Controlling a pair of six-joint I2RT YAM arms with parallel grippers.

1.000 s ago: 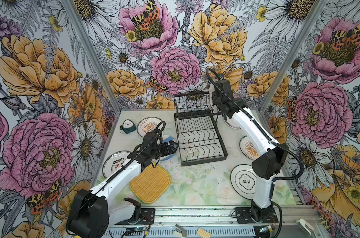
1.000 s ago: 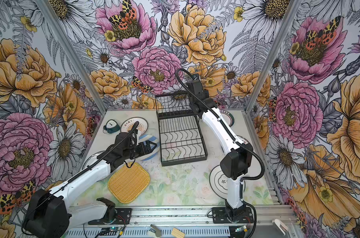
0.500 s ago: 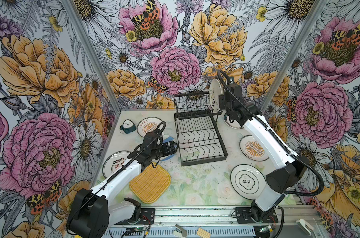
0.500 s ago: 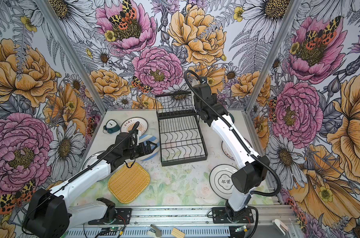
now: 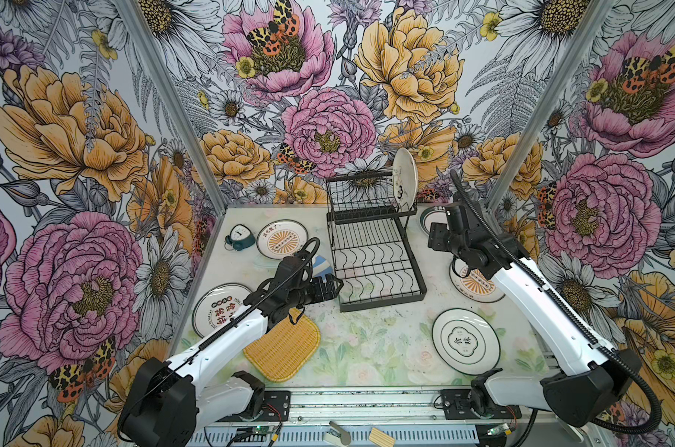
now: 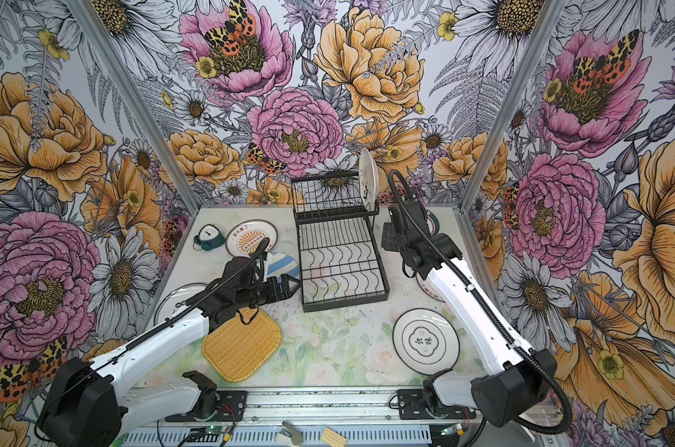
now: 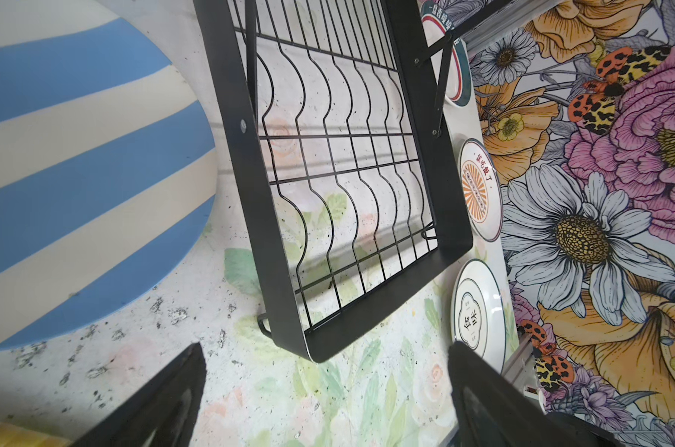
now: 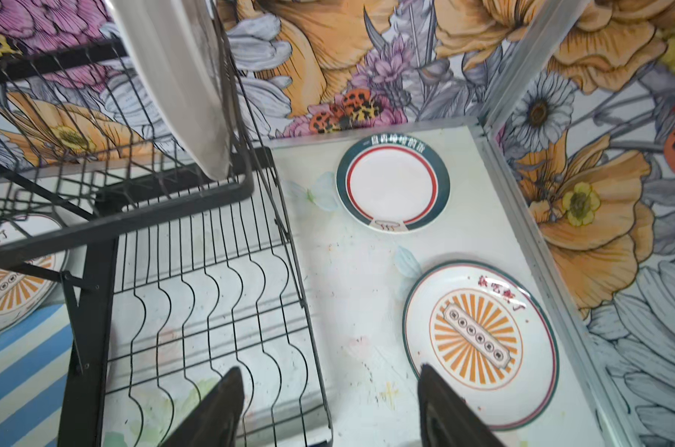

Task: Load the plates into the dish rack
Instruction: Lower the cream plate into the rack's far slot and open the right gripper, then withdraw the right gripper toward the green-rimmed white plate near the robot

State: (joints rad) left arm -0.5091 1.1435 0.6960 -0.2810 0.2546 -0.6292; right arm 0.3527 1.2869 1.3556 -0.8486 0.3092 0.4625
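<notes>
Both grippers spread wide and empty: left gripper (image 7: pixel 326 348) hovers just beside blue-striped plate (image 7: pixel 76 174) near dish rack (image 5: pixel 382 305); right gripper (image 8: pixel 330 369) is clear of white plate (image 5: pixel 404 180), upright on the rack's upper shelf. Right wrist view shows teal-ringed plate (image 8: pixel 393 185) whole; in both top views right arm (image 5: pixel 540 309) mostly hides it.

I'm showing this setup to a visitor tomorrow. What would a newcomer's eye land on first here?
Likely the loud floral wallpaper of pink and orange blooms on all three walls. Next, the single round white plate standing on edge at the right end of the upper shelf of the black wire dish rack, toward the back. Then the yellow woven-look rounded-square plate lying flat near the front left.
</notes>
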